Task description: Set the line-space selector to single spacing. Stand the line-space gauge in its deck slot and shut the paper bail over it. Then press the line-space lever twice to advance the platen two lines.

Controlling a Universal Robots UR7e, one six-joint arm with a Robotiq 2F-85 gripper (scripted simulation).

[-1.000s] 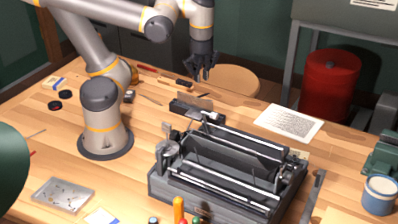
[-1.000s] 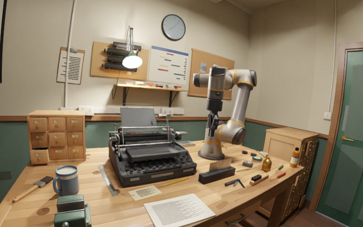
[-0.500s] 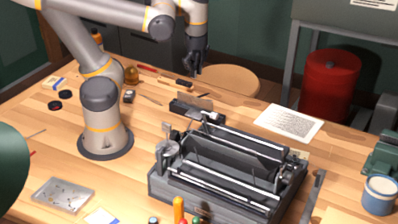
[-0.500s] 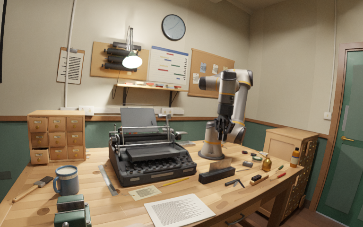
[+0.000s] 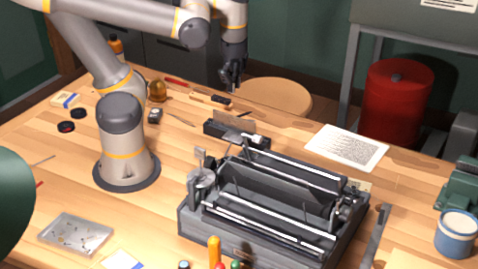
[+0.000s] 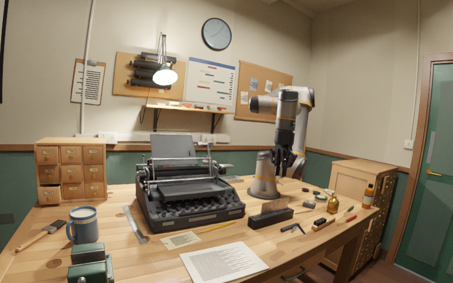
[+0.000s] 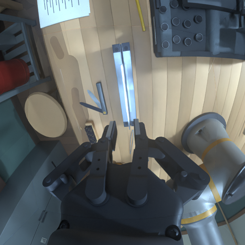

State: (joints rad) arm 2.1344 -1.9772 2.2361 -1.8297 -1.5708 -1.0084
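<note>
The line-space gauge [image 5: 227,121] [image 6: 275,205] [image 7: 124,89] is a thin metal plate standing on edge in a dark holder block [image 5: 218,129] [image 6: 270,218] on the bench, to the right of the typewriter [image 5: 276,203] [image 6: 187,195] [image 7: 196,27]. High above the gauge's near end hangs my gripper [image 5: 231,80] [image 6: 282,166] [image 7: 124,130], partly open and empty, pointing straight down. The paper bail [image 6: 182,169] stands raised over the platen. The line-space lever [image 5: 202,180] sits at the carriage's left end.
The arm's base [image 5: 125,155] [image 6: 265,182] stands on the bench behind the holder. A folding knife [image 7: 98,100] [image 6: 292,227], a brush [image 7: 90,133] [image 6: 322,223], a pencil [image 6: 217,227] and a printed sheet [image 6: 223,262] lie nearby. A round stool [image 5: 280,94] stands off the bench edge.
</note>
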